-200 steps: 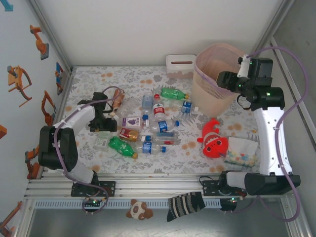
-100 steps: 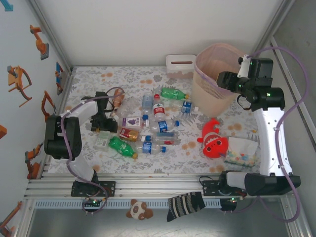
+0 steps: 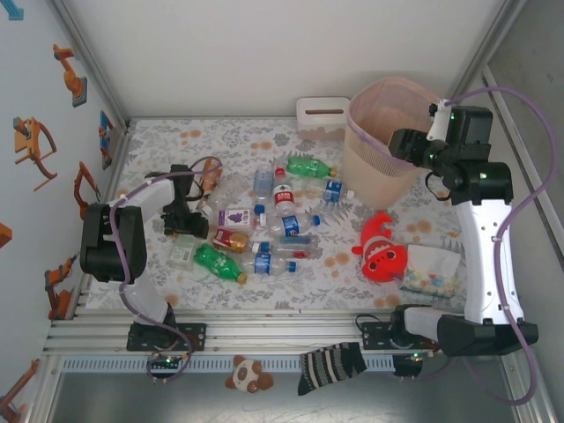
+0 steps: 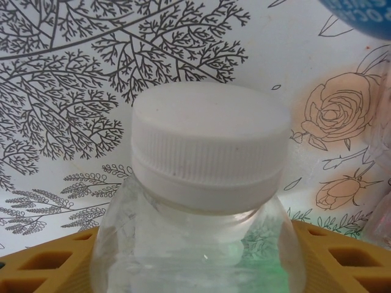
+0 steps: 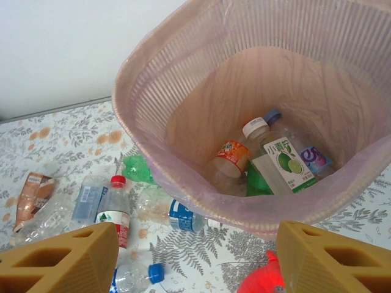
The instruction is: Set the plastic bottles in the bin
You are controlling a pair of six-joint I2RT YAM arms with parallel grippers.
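Clear bottle [image 4: 198,238] between left gripper [image 4: 195,256] fingers [image 4: 46,265], white cap [image 4: 209,143] forward

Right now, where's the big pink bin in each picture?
Top external: the bin stands in the upper right of the picture.
Right wrist: the bin fills the upper middle, seen from above, with bottles inside.
Shared landmark: the red plush toy, just on the near side of the bin in both.

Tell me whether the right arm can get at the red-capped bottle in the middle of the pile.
Probably yes. The right arm holds its jaws open and empty over the bin, and the red-capped bottle lies uncovered on the table left of it; the arm need only clear that bin.
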